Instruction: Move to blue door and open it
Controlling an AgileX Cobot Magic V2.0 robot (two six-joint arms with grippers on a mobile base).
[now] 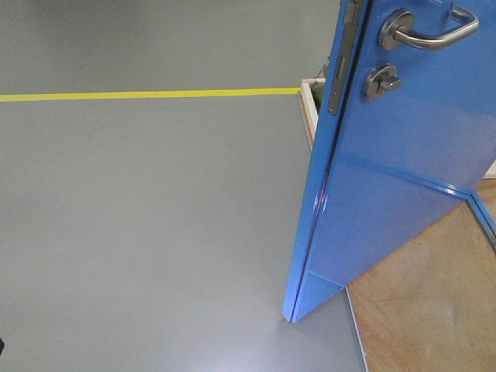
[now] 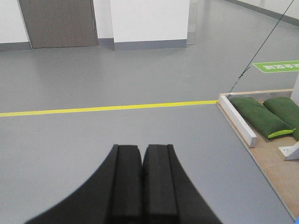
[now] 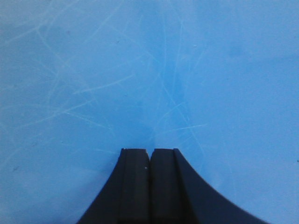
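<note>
Grey floor (image 1: 155, 232) with a yellow line (image 1: 147, 94) fills the front view; the door (image 1: 403, 170) stands ajar at right, its edge towards the camera, handle (image 1: 434, 31) at top. Right gripper (image 3: 149, 153), jaws pressed together and empty, sits close against the door's face; contact cannot be told. Left gripper (image 2: 142, 151), jaws likewise together, faces open floor. Opening looks under way; the next move likely calls for pushing the door wider

Grey floor (image 1: 139, 232) with yellow line (image 1: 147, 94); white walls (image 2: 149, 18), dark grey door (image 2: 58, 23); green sandbags (image 2: 257, 116) on plywood platform (image 2: 273, 163).
</note>
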